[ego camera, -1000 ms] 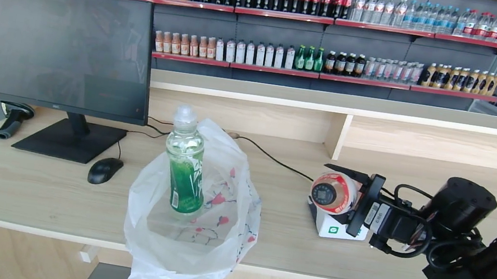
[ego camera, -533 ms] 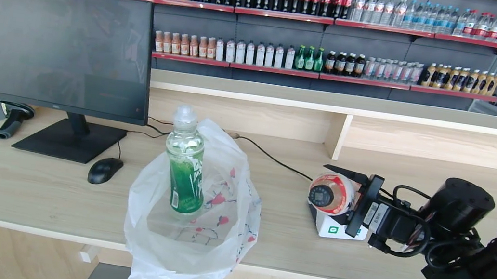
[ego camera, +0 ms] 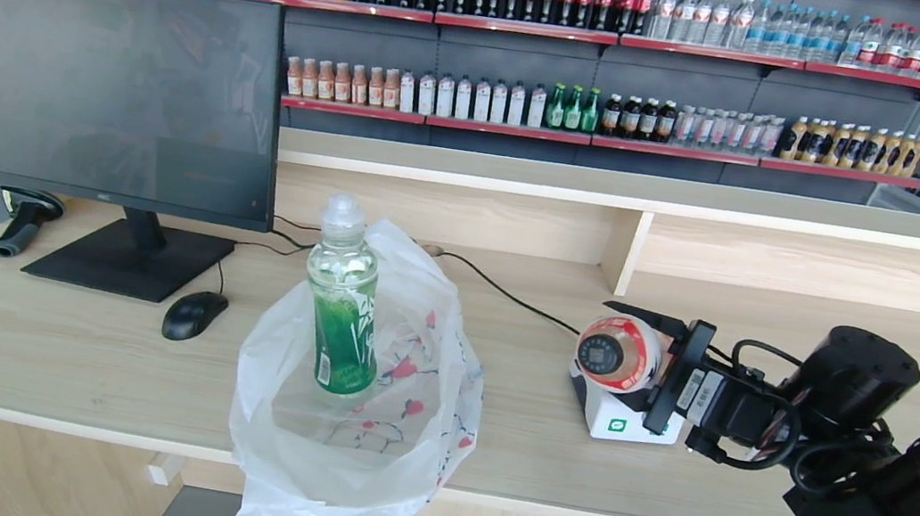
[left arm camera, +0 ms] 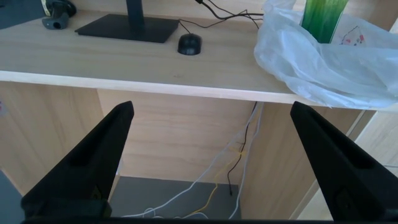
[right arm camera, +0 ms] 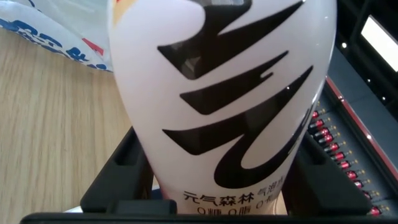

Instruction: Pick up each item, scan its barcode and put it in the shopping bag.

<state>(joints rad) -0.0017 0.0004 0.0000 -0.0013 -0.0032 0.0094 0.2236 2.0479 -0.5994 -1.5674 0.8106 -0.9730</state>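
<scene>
The right gripper [ego camera: 633,361] pinches a white plastic bottle with an orange band [ego camera: 616,353], held sideways just above the small white scanner box [ego camera: 621,425], probably so that the reader sees its barcode. Left of the box, the thin white plastic shopping bag [ego camera: 396,456] already holds a clear bottle with a green label [ego camera: 342,313]. The left gripper [left arm camera: 211,155] is spread and holds nothing.

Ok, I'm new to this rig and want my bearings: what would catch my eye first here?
The right gripper holds a white bottle sideways between its fingers, just above the white scanner box on the right of the counter. Near the counter's front edge, a green bottle stands upright in the open shopping bag.
</scene>
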